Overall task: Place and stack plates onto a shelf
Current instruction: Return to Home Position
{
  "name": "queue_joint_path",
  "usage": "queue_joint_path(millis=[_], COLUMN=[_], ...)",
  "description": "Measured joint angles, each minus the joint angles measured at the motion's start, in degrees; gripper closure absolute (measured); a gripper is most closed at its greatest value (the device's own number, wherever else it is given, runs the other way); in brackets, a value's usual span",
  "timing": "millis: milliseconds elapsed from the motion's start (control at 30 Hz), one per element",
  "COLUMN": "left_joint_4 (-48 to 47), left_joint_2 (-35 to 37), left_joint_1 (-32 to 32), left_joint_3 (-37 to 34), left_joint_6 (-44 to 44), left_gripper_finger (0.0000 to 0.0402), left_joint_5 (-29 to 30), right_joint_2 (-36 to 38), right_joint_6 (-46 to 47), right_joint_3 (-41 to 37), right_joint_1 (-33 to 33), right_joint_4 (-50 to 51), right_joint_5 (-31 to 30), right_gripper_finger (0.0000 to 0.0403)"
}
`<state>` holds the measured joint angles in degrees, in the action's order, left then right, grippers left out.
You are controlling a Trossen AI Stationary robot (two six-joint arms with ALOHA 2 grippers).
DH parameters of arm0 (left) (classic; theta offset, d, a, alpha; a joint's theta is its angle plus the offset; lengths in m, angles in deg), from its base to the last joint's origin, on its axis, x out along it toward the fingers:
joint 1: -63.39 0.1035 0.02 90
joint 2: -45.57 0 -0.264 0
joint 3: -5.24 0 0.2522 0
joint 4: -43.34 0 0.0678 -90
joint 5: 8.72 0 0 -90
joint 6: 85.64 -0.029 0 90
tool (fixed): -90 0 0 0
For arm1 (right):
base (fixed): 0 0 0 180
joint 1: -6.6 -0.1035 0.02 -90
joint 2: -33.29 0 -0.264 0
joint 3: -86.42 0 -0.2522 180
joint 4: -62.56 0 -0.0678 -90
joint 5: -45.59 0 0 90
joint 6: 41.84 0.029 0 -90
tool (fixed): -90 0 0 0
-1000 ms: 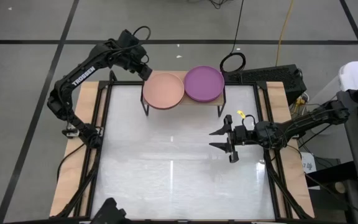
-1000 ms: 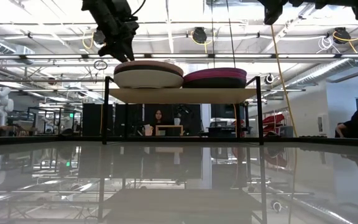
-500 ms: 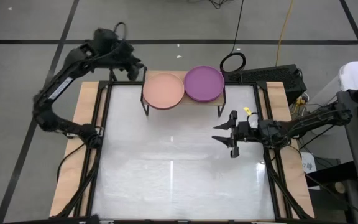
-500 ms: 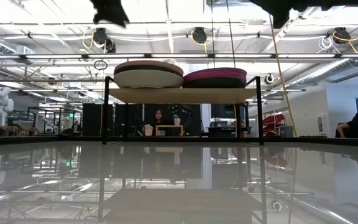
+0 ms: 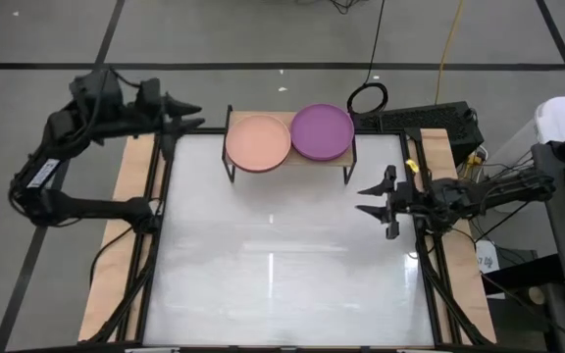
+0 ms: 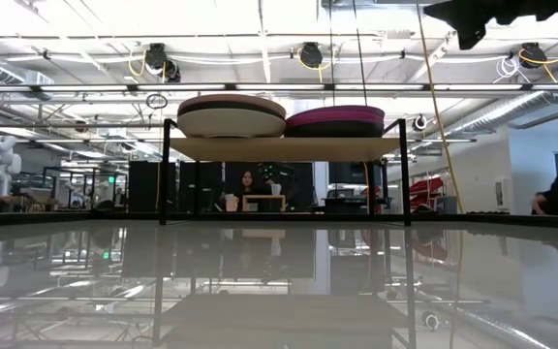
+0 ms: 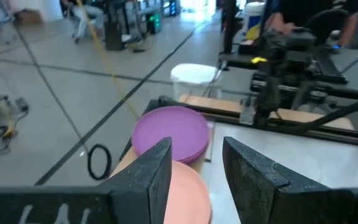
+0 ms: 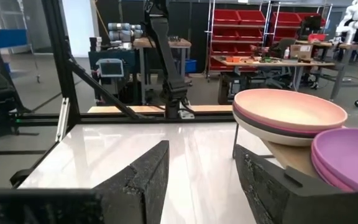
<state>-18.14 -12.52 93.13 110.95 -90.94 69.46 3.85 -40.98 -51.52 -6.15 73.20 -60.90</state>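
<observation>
Two stacks of plates rest on the small wood shelf (image 5: pixel 288 162) at the table's far edge. The left stack has a salmon plate (image 5: pixel 258 143) on top, the right stack a purple plate (image 5: pixel 322 131). In the low view the salmon-topped stack (image 6: pixel 231 115) and the purple-topped stack (image 6: pixel 335 121) sit side by side on the shelf board (image 6: pixel 284 147). My left gripper (image 5: pixel 186 112) is open, beyond the table's far left corner, left of the shelf. My right gripper (image 5: pixel 374 200) is open, over the table's right side, nearer than the shelf.
The white tabletop (image 5: pixel 282 265) spreads below the shelf, framed by black rails and wooden edges (image 5: pixel 116 226). A black cable loop (image 5: pixel 367 97) lies on the floor behind the shelf. People sit in the room behind the table (image 6: pixel 556 194).
My left gripper has drawn away from the salmon stack, moving toward the table's left and past its far left corner, and has risen out of the low view. My right gripper has moved toward the table's right edge. The plates have stayed still.
</observation>
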Motion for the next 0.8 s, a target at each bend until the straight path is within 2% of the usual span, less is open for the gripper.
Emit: queue_joint_path(millis=[133,467,800], left_joint_4=[5.53,24.42,35.4], left_joint_2=[5.99,24.2,40.06], left_joint_1=[-2.8,-5.1,-5.11], left_joint_3=[-8.54,-35.79,-53.9], left_joint_6=[0.14,2.89,6.44], left_gripper_finger=[0.0252,0.0252,0.0252], left_joint_5=[1.07,1.41,1.32], right_joint_2=[3.39,11.72,22.37], right_joint_6=[-0.15,-2.13,-2.64], right_joint_3=[0.0,0.0,-2.1], right_joint_1=[-0.02,-0.02,-0.02], right_joint_4=[3.41,8.49,10.59], right_joint_5=[0.02,0.02,0.04], right_gripper_finger=[0.0239,0.0239,0.0239])
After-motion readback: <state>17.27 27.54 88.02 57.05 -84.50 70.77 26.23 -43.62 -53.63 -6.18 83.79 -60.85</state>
